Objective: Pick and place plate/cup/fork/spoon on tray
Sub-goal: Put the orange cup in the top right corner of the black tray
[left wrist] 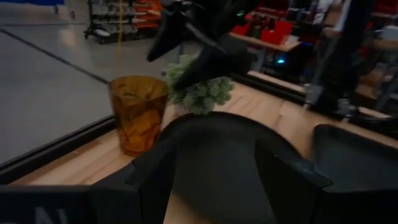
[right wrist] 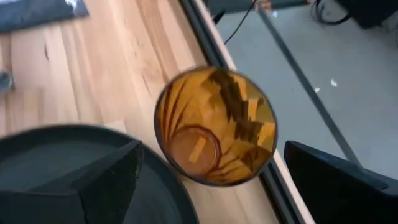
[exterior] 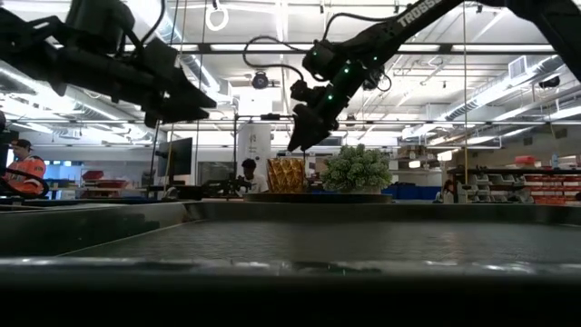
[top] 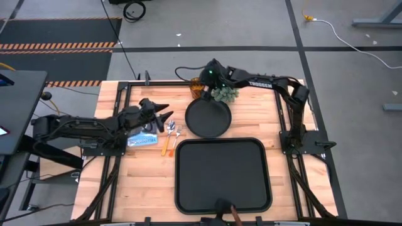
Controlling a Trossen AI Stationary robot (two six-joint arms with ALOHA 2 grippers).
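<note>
The amber cup (top: 196, 86) stands upright on the table at the far edge, next to a green plant (top: 224, 94). My right gripper (right wrist: 217, 186) is open above the cup (right wrist: 214, 127), one finger on either side of it, touching nothing. The round black plate (top: 208, 117) lies flat just in front of the cup. The black tray (top: 222, 176) lies at the near edge. The orange-handled spoon (top: 167, 141) and the silver fork (top: 178, 132) lie left of the plate. My left gripper (top: 160, 114) is open and empty above the table, left of the plate, pointing toward it (left wrist: 217, 155).
A blue and white packet (top: 143, 138) lies under my left arm. The plant (exterior: 357, 168) stands close to the cup's right. The table's black frame rail (right wrist: 205, 37) runs right behind the cup. People show in the room beyond the table.
</note>
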